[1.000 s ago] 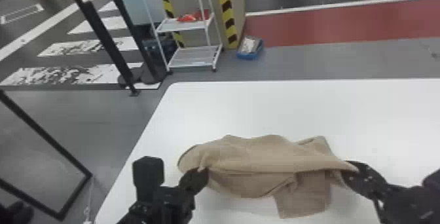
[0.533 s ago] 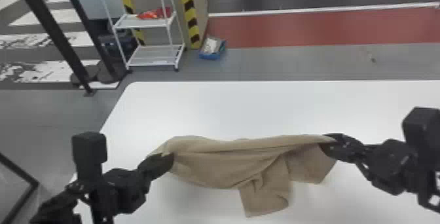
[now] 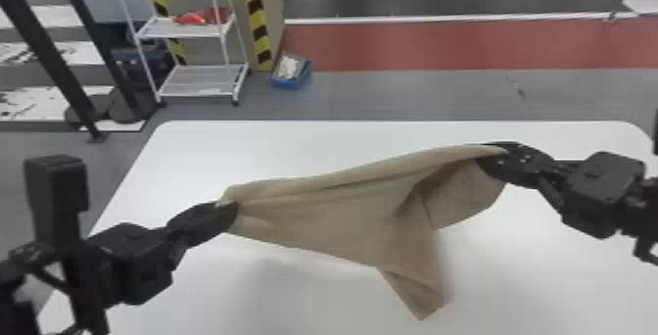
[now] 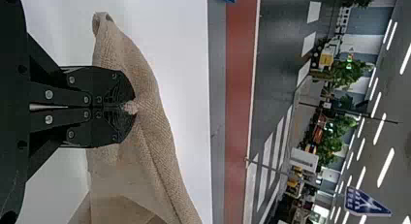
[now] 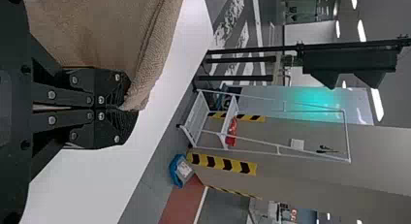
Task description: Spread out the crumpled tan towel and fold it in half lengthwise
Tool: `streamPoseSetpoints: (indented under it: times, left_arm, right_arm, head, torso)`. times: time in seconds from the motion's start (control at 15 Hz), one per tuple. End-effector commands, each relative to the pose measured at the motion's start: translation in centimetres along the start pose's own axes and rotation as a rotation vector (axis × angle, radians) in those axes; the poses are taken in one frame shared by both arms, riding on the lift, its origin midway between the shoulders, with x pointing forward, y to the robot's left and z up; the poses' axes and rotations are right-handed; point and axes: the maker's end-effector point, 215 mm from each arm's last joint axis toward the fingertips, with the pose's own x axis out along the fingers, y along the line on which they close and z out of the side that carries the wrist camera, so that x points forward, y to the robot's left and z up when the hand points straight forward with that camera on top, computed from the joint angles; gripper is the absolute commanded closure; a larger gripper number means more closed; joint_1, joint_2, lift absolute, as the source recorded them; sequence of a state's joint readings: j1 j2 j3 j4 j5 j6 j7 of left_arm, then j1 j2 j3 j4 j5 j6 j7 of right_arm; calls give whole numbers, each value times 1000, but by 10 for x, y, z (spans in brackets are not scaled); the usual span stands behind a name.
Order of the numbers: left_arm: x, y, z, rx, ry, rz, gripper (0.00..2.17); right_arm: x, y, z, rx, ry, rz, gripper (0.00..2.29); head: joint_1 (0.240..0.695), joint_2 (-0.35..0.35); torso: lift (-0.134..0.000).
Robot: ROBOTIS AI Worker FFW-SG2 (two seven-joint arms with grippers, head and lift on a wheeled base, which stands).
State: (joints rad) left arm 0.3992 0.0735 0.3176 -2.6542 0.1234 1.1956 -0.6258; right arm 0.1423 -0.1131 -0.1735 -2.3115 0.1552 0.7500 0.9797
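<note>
In the head view, holds the tan towel [image 3: 333, 216] above the counter [image 3: 220, 153], slung between the left gripper [image 3: 230, 210] on the left and the right gripper [image 3: 489, 155] on the right. Slants from one to the other, either farther back or higher at the right end; cannot tell which. Droops to a corner on the near side, right of middle, and doubles into a flap close to the right gripper. Could land skewed if lowered at this slant, and could trap that drooping corner underneath. Might also bake in a diagonal crease, from pinches probably set off matching corners.

In the left wrist view, has the jaws pressed together, with a small bunch of cloth nipped at the very tips. Could pop loose under a hard stretch, given so shallow a bite.

In the right wrist view, likewise brings the jaws together at the ends, with just an edge of cloth caught between. Could slip out sooner if pulled unevenly, and so drop that end in a heap.
</note>
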Motion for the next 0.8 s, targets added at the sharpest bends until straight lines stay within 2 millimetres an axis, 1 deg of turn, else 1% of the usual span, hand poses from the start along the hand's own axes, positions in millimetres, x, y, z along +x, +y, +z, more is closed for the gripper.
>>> streamPoseSetpoints:
  times: [0.0, 0.13, 0.2, 0.27, 0.33, 0.47, 0.53, 0.6, 0.67, 0.73]
  left_arm:
    - [-12, -13, 12, -17, 8, -27, 1261]
    - [-21, -23, 24, -2, -12, -37, 1261]
    - [-23, -28, 27, -2, -14, -47, 1261]
    - [-26, -33, 28, -3, -12, -53, 1258]
    - [-29, -39, 26, -8, -2, -68, 1258]
    - [-31, -47, 24, -14, 7, -89, 1258]
    - [-30, -47, 24, -15, 8, -91, 1258]
    - [-29, -47, 24, -16, 8, -91, 1258]
    - [-25, -46, 29, -13, 0, -85, 1258]
    - [-16, -39, 22, -30, 17, -73, 1258]
  right_arm:
    - [-20, -12, 26, 38, -58, -20, 1683]
    - [-45, -31, 49, 101, -115, -51, 1683]
    - [-55, -41, 57, 116, -136, -77, 1683]
    - [-66, -52, 59, 152, -139, -99, 1683]
    - [-75, -57, 62, 182, -135, -101, 1683]
    - [-85, -68, 77, 178, -161, -117, 1679]
    - [-78, -72, 87, 170, -170, -117, 1679]
    - [-67, -79, 86, 181, -145, -116, 1679]
    - [-40, -83, 81, 186, -113, -107, 1679]
    - [-9, -82, 78, 184, -79, -81, 1679]
  head:
    - [695, 72]
    - [695, 47]
    - [695, 21]
    - [695, 4]
    - [695, -11]
    - [695, -50]
    - [695, -78]
    - [695, -87]
    - [692, -91]
    - [685, -90]
  torso:
    - [-124]
    - [-124]
    - [-124]
    - [-124]
    - [-124]
    - [-124]
    - [-124]
    - [-124]
    - [-124]
    - [-124]
